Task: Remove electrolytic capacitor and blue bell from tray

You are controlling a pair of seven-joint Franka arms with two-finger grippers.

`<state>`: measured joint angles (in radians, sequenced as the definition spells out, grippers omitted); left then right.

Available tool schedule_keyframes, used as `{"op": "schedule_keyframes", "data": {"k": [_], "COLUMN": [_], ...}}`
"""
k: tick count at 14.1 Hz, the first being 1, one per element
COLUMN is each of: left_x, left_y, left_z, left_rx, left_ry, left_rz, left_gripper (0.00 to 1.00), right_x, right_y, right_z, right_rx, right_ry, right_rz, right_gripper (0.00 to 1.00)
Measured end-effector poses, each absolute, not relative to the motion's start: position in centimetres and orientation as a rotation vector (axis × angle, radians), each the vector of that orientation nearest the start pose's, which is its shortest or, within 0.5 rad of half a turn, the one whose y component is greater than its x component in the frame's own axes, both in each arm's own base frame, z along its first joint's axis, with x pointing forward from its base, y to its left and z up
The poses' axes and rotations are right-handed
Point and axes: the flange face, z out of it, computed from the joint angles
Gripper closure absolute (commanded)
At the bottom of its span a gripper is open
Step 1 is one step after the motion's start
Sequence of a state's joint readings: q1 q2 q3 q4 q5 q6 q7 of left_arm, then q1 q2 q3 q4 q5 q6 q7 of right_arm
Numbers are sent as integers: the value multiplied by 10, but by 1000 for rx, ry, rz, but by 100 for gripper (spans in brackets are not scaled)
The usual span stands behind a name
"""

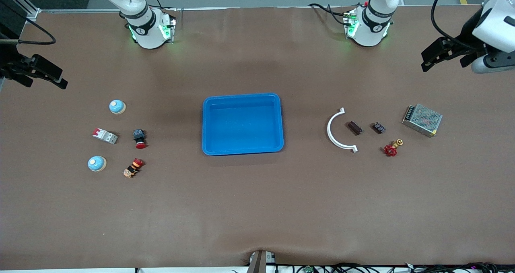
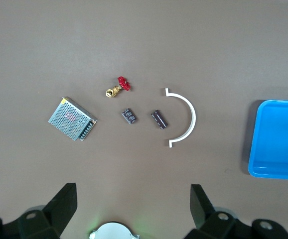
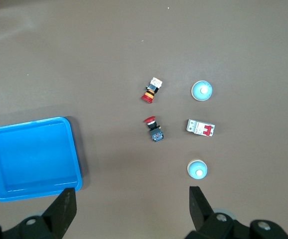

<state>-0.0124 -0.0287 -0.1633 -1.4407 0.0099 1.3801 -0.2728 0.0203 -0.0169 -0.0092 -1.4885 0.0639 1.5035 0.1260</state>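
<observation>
My left fingers (image 1: 432, 59) spread, empty, hanging over left arm's end of bench (image 1: 257, 208). My right fingers (image 1: 44, 73) spread, empty, over right arm's end.

Capacitor (image 1: 355, 127): dark stubby cylinder, lying on bench between white curved bracket (image 1: 336, 131) and small black block (image 1: 378, 127). Print unreadable.

Two bells (image 1: 117, 106) (image 1: 97, 163): blue domes, white buttons, near white-red breaker (image 1: 105, 135).

Blue tray (image 1: 242, 150) mid-bench. Red valve (image 1: 391, 148), mesh box (image 1: 422, 120) near capacitor. Two red push buttons (image 1: 139, 138) (image 1: 133, 168) beside bells.

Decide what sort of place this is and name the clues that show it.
Probably a robotics lab bench: two arms bolted to a brown-covered table, a blue tray mid-table, and small electrical parts laid out in groups, such as a metal power supply and a circuit breaker.
</observation>
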Motion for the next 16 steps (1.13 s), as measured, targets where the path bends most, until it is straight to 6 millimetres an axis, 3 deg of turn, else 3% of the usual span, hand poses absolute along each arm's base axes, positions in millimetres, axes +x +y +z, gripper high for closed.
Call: {"op": "schedule_keyframes", "data": {"k": [16], "left_x": [506], "left_y": [-78], "left_z": [677], "left_rx": [-3089], "left_ry": [-62], "left_rz": [-21], "left_gripper": [0], "right_x": [545], "right_y": [6], "right_z": [653], "right_rx": [-3098], "right_ry": [186], "right_rz": [12], "right_gripper": [0]}}
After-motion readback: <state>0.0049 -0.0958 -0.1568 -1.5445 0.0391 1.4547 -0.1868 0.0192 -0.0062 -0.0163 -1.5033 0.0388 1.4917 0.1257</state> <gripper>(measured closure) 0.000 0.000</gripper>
